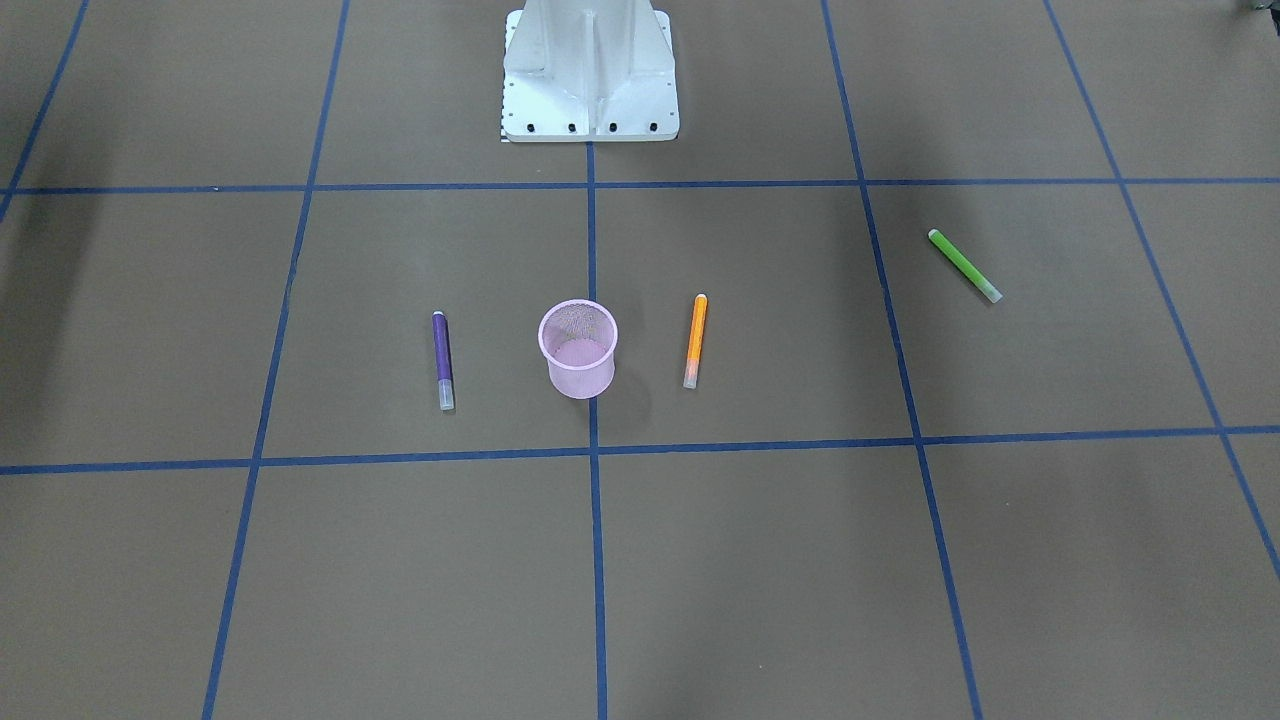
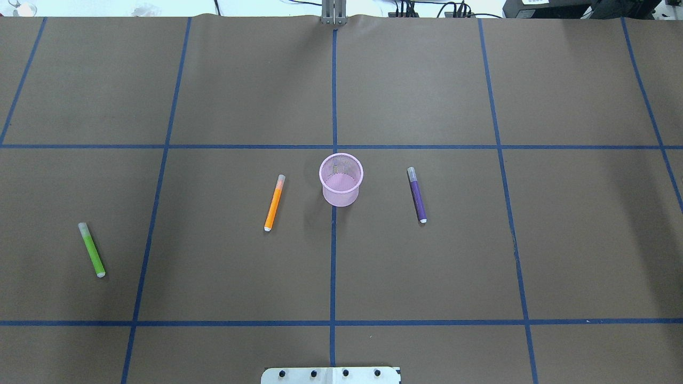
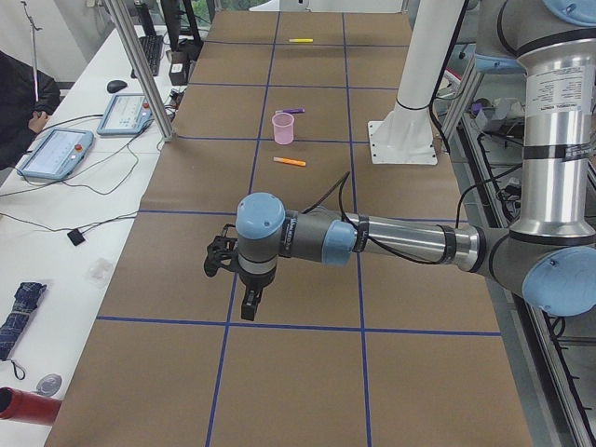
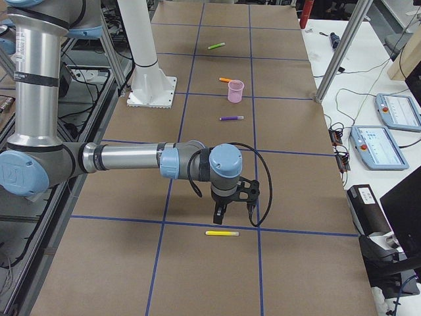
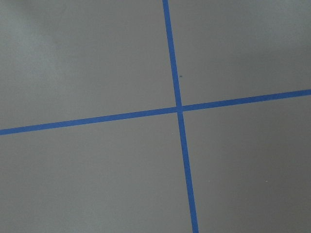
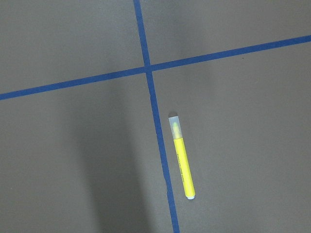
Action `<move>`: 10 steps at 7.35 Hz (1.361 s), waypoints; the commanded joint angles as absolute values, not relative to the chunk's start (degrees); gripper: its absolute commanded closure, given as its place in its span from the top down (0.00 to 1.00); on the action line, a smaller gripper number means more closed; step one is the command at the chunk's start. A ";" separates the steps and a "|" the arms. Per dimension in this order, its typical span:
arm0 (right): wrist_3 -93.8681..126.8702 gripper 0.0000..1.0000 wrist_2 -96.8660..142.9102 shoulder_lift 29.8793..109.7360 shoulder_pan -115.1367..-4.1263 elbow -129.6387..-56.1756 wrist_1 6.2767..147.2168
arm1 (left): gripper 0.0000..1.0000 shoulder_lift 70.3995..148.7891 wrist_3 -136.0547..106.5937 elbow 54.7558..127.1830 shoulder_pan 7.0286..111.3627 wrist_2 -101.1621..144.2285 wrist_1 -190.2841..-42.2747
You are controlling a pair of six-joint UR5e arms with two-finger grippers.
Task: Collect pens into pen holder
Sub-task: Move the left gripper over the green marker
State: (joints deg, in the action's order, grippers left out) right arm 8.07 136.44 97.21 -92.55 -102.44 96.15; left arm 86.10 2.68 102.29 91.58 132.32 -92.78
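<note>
The pink mesh pen holder [image 2: 341,181] stands upright and empty at the table's middle. The orange pen [image 2: 274,202] lies to its left and the purple pen [image 2: 417,194] to its right. The green pen [image 2: 92,249] lies far left. The yellow pen [image 6: 182,160] lies far out on the right end, just beyond my right gripper [image 4: 220,214], which hangs well above the table. My left gripper [image 3: 248,303] hangs over bare table at the left end. Both grippers show only in the side views, so I cannot tell whether they are open or shut.
The robot's white base [image 1: 590,80] stands at the table's near edge. Blue tape lines [image 5: 179,108] grid the brown table. Metal posts [image 4: 342,49] and control tablets [image 4: 381,145] stand along the far side, where a person [image 3: 19,102] sits.
</note>
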 commanded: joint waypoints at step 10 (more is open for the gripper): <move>8.79 1.00 136.67 95.71 -91.76 -102.83 96.24 | 1.00 86.32 -63.93 113.01 59.63 124.30 -102.21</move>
